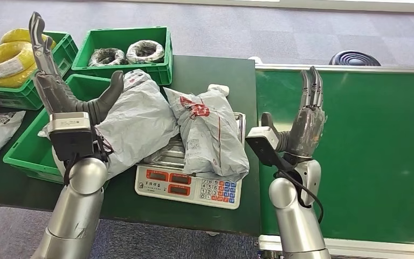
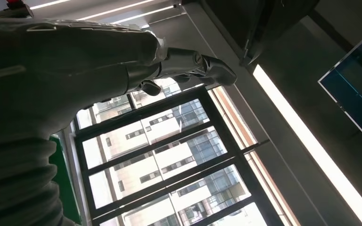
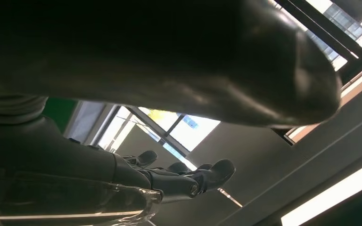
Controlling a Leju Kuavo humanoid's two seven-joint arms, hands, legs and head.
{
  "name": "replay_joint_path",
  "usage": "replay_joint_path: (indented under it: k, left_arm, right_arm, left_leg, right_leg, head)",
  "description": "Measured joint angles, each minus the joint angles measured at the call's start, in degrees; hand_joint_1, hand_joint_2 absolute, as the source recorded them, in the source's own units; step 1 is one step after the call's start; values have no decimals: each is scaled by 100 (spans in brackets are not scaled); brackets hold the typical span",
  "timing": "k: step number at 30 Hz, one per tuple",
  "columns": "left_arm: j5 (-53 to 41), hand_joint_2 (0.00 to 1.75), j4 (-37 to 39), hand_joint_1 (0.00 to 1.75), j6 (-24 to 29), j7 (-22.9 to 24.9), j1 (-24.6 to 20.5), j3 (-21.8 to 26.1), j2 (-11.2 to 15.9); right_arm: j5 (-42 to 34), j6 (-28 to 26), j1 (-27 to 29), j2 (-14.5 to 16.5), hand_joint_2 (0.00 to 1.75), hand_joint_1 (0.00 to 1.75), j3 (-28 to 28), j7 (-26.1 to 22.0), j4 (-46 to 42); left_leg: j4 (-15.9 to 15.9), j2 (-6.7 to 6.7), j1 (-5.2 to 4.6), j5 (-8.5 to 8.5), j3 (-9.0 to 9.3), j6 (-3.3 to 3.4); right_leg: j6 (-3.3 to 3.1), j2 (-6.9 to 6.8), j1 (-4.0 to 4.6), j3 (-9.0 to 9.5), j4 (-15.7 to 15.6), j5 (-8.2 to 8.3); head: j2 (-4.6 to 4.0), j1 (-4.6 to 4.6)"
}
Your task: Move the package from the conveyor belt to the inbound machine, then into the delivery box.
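Dark tabletop carries a scale under a grey package; left robot hand at nine o'clock and right robot hand at three o'clock rise spread, holding nothing.

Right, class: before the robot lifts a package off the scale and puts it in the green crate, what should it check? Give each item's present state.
1. Package with red print lies on the scale: ok.
2. Only one package on the scale: not ok; a second grey package overlaps its platform and leans into the green crate.
3. Left hand holds nothing: ok, fingers raised and apart.
4. Right hand holds nothing: ok, raised above the conveyor belt.
5. Scale reading settled: cannot tell, digits unreadable.
6. Room left in the crate: cannot tell, the left arm and package hide it.
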Motion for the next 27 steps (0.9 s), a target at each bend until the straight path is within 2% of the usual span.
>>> replay_joint_path:
  k: [2, 6, 11, 14, 18, 20, 24, 27]
  left_arm:
    - [-355, 175, 171, 0, -92, 227, -212, -91, -14]
    - [-1735, 175, 986, 0, -389, 958, -961, -475, -190]
    - [-3758, 175, 2583, 0, -699, 1497, -1766, -1170, -612]
    - [-4547, 175, 3625, 0, -1045, 1621, -2033, -1670, -883]
    - [-4773, 175, 4581, 0, -1162, 1703, -2129, -2219, -1110]
    - [-4802, 175, 4870, 0, -1301, 1679, -2191, -2359, -1168]
    - [-4898, 175, 5333, 0, -1935, 1582, -2252, -2704, -1229]
    - [-4864, 175, 5602, 0, -2018, 1590, -2227, -2954, -1251]
  right_arm:
    - [-59, 70, 47, 7, 0, 0, -11, -16, -15]
    - [-258, 380, 155, 92, 0, 0, -41, -114, -15]
    - [-789, 921, 356, 159, 0, 0, -160, -500, -65]
    - [-938, 1161, 542, 173, 0, 0, -251, -676, -222]
    - [-973, 1336, 736, 188, 0, 0, -363, -741, -481]
    - [-973, 1370, 788, 190, 0, 0, -401, -748, -557]
    - [-961, 1446, 876, 190, 0, 0, -445, -767, -734]
    - [-944, 1496, 919, 190, 0, 0, -457, -757, -870]
  left_leg:
    - [0, -2, 0, 0, -3, 0]
    - [2, -8, -1, 2, -5, 0]
    - [7, -9, -4, 1, -4, 1]
    - [6, -5, -4, -1, -8, 2]
    - [4, 6, -3, -2, -14, 2]
    - [2, 4, -2, -2, -15, 2]
    - [1, 4, -1, 0, -15, 1]
    - [1, 4, -2, 0, -16, 1]
  right_leg:
    - [0, -2, 0, -4, 0, 0]
    - [0, -7, -1, -1, -1, 1]
    - [4, -6, -4, 0, -2, 4]
    - [4, -3, -4, -4, -2, 4]
    - [4, 8, -3, -16, -1, 4]
    - [3, 8, -2, -18, -1, 4]
    - [3, 8, -1, -17, 1, 4]
    - [3, 8, -1, -16, 2, 4]
  head:
    - [0, 1]
    - [0, 3]
    - [0, 2]
    - [0, 2]
    - [0, -1]
    - [0, -1]
    - [0, 1]
    - [0, 1]
